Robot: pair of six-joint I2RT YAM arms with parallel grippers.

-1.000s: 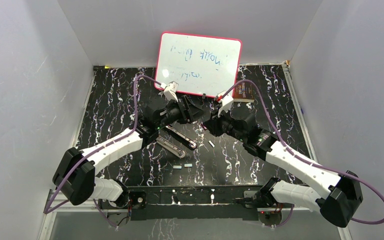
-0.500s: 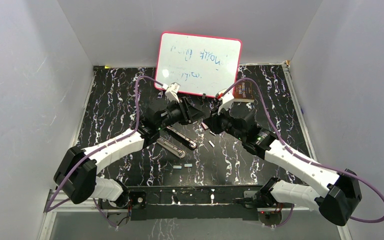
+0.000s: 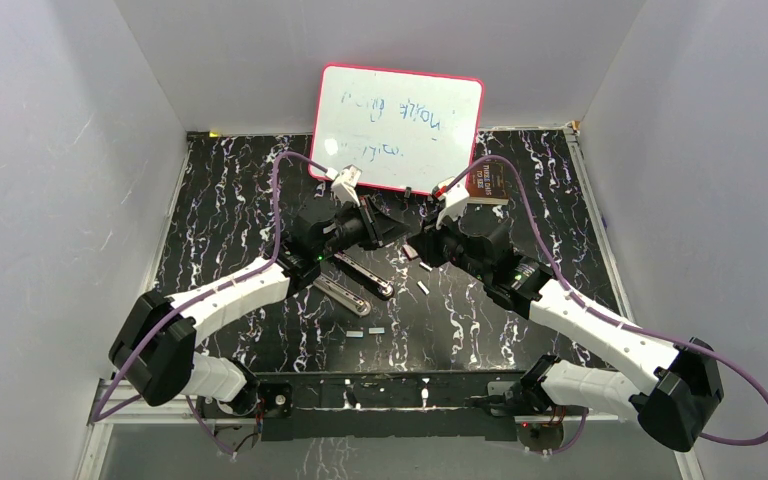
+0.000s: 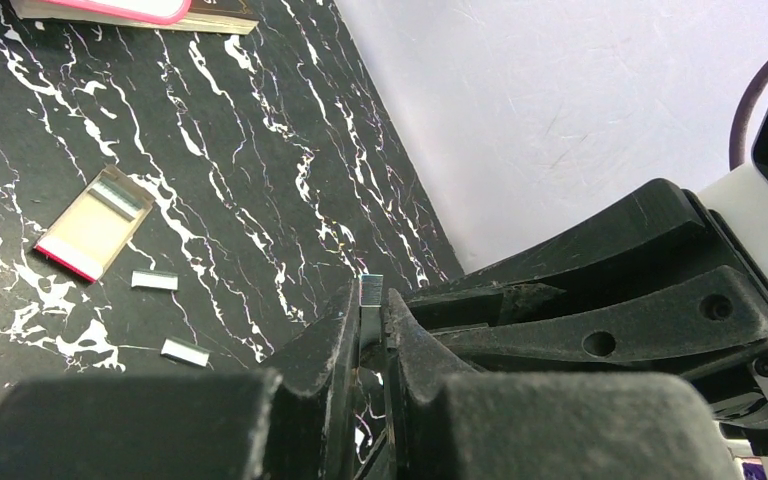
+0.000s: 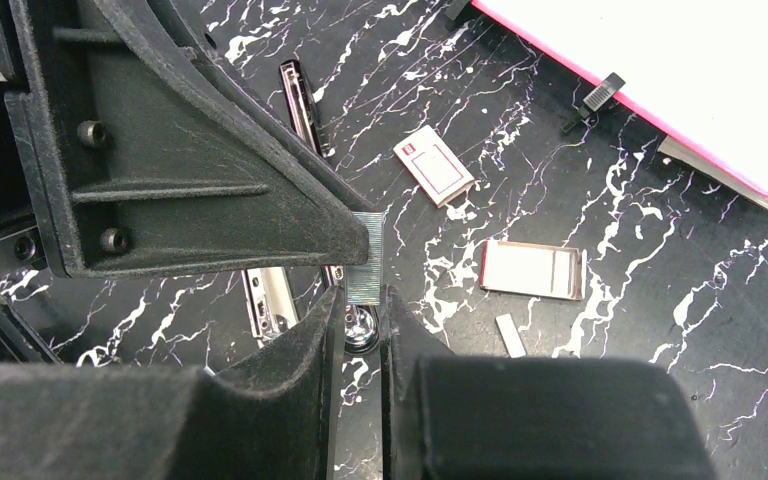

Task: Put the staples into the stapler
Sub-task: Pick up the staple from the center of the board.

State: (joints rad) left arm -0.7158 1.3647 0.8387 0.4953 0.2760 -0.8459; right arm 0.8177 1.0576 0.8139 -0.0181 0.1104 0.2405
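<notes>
Both claws meet mid-frame in the overhead view. The left gripper [image 4: 372,312] is clenched on a staple strip [image 5: 368,255], and the right gripper [image 5: 362,305] pinches the same strip too. The stapler [image 3: 356,280] lies open on the marbled table [image 3: 230,200], just lower-left of them.
</notes>
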